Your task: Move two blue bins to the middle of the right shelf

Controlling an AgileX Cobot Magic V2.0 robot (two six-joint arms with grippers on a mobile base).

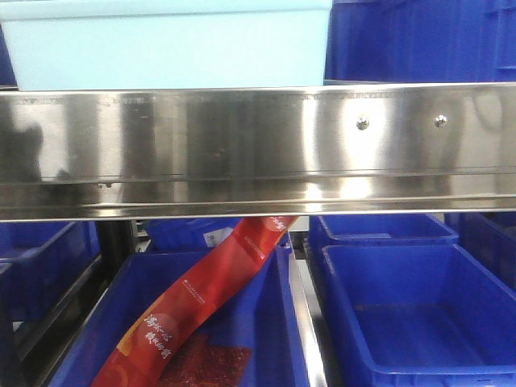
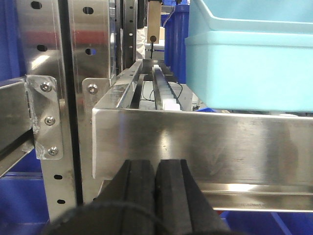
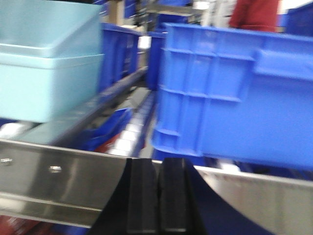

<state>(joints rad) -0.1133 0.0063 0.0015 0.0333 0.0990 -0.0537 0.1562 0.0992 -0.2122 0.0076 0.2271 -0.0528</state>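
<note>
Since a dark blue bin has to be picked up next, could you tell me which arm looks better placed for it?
Probably the right. The right gripper, shut, faces a dark blue bin just beyond the shelf rail. The left gripper, also shut, faces a light blue bin.

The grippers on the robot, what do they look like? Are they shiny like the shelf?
No, not shiny. In each wrist camera view the gripper is matte black. The left gripper has two thick, flat-sided fingers with rounded tops, standing side by side like rubbery pads. The right gripper looks just the same: two dark, blocky fingers. A dark cable arcs across the base of the left one, but no stickers or markings show on either one.
</note>
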